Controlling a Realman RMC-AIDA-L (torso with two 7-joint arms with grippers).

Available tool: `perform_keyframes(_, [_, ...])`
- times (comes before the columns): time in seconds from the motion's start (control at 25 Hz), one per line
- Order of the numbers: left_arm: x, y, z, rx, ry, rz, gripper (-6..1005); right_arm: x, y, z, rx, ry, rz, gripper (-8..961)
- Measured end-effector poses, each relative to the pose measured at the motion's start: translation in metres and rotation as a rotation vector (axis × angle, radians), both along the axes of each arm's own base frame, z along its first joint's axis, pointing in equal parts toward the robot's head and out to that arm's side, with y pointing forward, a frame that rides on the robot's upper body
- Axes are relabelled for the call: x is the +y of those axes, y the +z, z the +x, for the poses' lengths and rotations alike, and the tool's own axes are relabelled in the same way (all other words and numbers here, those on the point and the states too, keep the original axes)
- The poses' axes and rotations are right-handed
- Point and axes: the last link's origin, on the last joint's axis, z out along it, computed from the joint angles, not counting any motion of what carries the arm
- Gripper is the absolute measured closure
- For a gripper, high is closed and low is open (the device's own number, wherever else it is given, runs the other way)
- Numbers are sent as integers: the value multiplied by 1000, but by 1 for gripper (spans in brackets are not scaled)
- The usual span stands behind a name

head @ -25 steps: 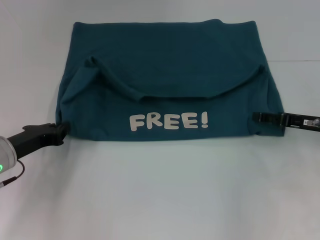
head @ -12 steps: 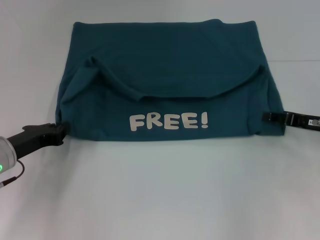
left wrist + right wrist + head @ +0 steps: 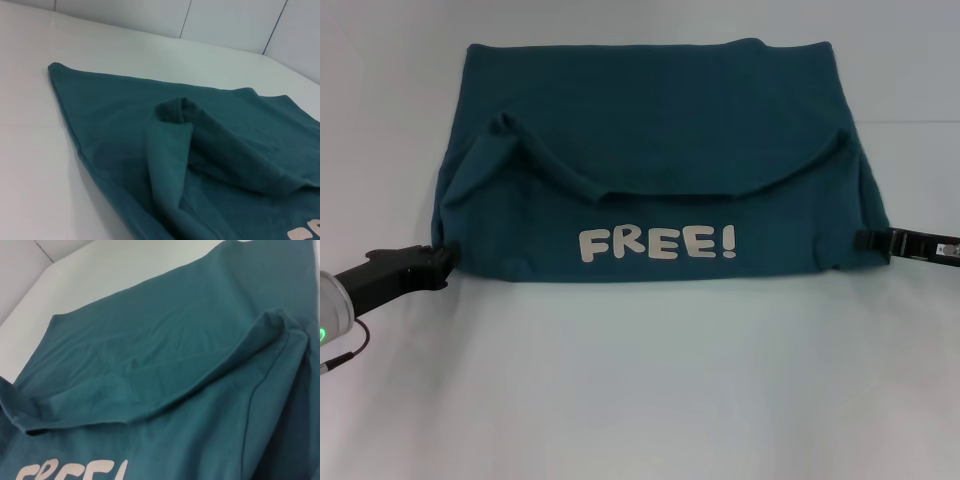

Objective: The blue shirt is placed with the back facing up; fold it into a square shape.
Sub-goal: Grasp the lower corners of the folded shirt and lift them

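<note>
The blue shirt [image 3: 655, 160] is lying on the white table [image 3: 650, 390], folded into a wide, roughly rectangular bundle with its long axis running left-right across the head view and the short axis running near-far; the far edge is straight, with a small bump near its right end, and the near edge is sitting about midway down the table. A flap of cloth is hanging over the upper layer in a shallow curve, its hem sagging toward the near side, and the layer below it is showing the white FREE! print [image 3: 658, 243], reading upright from the robot's side, so the lettering is facing up. The shirt's near corners are flaring out a little wider than the far ones. The left gripper [image 3: 442, 262] is sitting low at the near left corner of the shirt, tip touching or just beside the cloth edge; cannot tell if its fingers are apart or together. The right gripper [image 3: 865, 240] is sitting at the near right edge of the shirt, tip right at the cloth; its finger state also cannot be told. The left wrist view is showing the shirt [image 3: 210, 165] with a raised fold ridge and a pale bit of print at one corner; the right wrist view is showing the shirt [image 3: 165, 355] with the flap hem and the tops of the letters
</note>
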Motion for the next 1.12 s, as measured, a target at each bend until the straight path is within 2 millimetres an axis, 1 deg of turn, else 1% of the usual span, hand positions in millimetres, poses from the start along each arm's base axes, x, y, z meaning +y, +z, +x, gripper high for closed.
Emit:
perform_keyframes(0.04, [0, 0, 0, 0, 0, 0, 958, 0, 0, 0, -3, 4, 1, 742])
perform_keyframes(0.24, [-3, 3, 1, -12, -11, -4, 958, -2, 2, 0, -11, 37, 9, 919])
perform_keyframes(0.44, [-10, 14, -4, -29, 0, 7, 959, -9, 9, 2, 18, 82, 22, 919])
perform_keyframes(0.64, [-24, 24, -12, -51, 20, 13, 959, -26, 20, 12, 28, 123, 27, 919])
perform_keyframes(0.88, [-47, 31, -17, -103, 17, -13, 958, -56, 29, 20, 31, 199, -6, 918])
perform_keyframes(1.12, [-78, 43, -20, -186, -6, -41, 958, -91, 37, 30, 51, 248, -32, 918])
